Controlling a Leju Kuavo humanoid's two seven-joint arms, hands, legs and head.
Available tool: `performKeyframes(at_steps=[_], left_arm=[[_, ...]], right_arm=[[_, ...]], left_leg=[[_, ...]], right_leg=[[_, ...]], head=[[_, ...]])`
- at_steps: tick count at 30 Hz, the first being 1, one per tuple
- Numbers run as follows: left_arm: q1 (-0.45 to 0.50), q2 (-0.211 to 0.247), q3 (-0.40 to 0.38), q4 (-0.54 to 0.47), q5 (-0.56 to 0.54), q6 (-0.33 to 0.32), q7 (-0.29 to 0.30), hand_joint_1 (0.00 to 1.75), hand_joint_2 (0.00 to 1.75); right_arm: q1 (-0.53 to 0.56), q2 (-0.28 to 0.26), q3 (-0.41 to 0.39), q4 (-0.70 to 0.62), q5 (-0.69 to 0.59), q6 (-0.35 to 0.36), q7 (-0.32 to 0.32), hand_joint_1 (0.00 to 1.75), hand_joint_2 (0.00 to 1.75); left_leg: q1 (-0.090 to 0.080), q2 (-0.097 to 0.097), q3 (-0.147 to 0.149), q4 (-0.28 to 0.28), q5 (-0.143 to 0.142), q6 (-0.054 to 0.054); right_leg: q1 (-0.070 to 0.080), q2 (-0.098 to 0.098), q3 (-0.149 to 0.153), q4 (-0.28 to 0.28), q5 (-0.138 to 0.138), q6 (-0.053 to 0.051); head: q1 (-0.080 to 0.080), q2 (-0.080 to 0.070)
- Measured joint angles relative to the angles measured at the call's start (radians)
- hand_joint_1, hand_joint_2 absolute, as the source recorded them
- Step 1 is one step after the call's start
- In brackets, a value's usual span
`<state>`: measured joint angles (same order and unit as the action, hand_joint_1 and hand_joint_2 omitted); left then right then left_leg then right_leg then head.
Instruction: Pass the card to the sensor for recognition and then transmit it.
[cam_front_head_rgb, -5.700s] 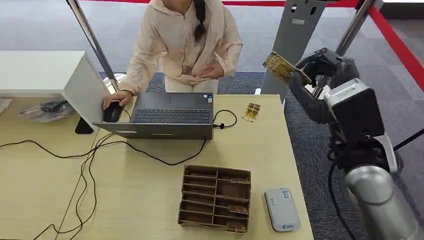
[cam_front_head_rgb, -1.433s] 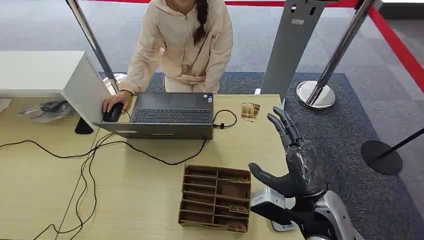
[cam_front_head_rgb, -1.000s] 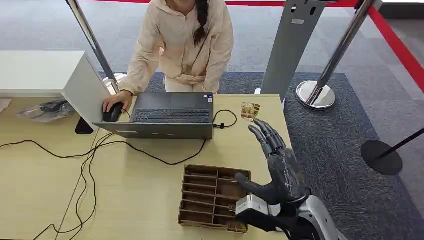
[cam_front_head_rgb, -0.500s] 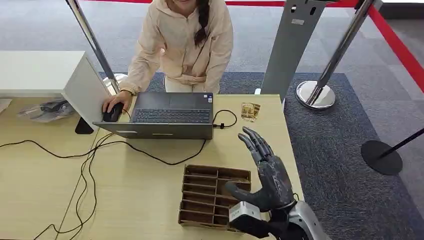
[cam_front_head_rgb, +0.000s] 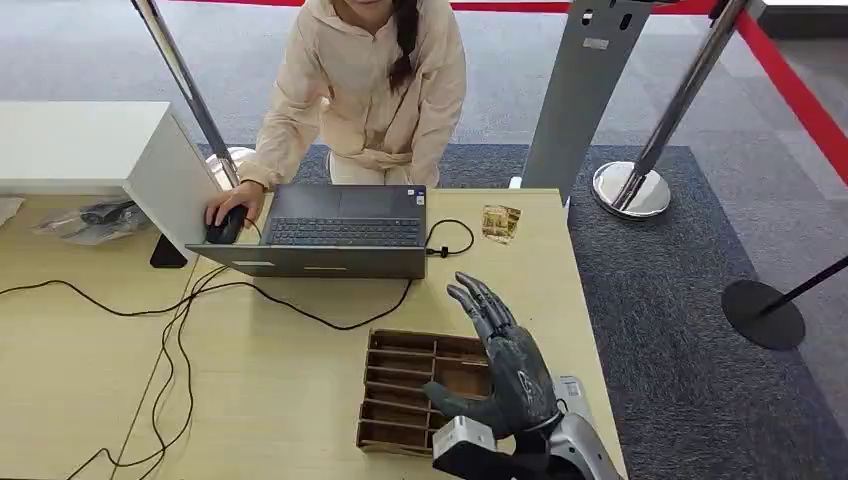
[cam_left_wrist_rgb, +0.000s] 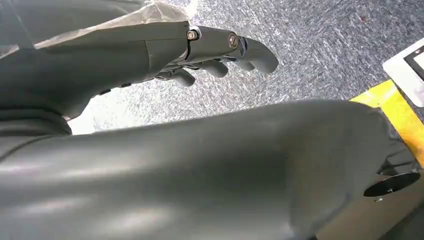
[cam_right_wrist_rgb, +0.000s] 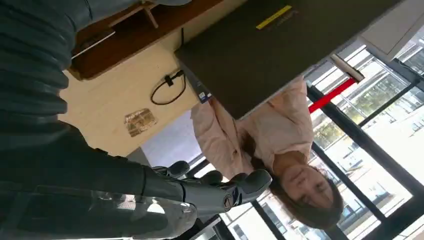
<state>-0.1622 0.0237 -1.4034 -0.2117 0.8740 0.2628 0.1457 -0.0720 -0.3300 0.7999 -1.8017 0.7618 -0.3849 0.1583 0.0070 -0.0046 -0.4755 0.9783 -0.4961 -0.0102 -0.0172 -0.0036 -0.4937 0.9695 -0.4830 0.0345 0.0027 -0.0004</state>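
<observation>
A gold patterned card lies flat on the table's far right, beside the laptop. It also shows in the right wrist view. My right hand hovers with fingers spread and nothing in it, over the right side of the brown cardboard organiser. The white card sensor sits just right of the organiser, mostly hidden behind my wrist. In the right wrist view the fingers reach out empty. My left hand hangs over grey carpet, fingers loosely extended, holding nothing.
A person in a pale jacket bends over the laptop from the far side, one hand on a mouse. Black cables trail over the table's left half. A white box stands at far left. Stanchion bases stand on the carpet to the right.
My right hand held a card high at the right several seconds ago; now it is empty. Over the last second it dropped and slid left over the organiser, beginning to uncover the sensor.
</observation>
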Motion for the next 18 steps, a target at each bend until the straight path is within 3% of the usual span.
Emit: performKeyframes(at_steps=[18], left_arm=[[0.0,0.0,0.0,0.0,-0.005,0.001,0.0,0.0,0.0]], right_arm=[[-0.027,0.058,0.055,0.093,-0.023,-0.05,-0.013,0.0,1.75]], left_leg=[[0.0,0.0,0.0,0.0,0.0,0.0]], right_leg=[[0.0,0.0,0.0,0.0,0.0,0.0]], head=[[0.0,0.0]])
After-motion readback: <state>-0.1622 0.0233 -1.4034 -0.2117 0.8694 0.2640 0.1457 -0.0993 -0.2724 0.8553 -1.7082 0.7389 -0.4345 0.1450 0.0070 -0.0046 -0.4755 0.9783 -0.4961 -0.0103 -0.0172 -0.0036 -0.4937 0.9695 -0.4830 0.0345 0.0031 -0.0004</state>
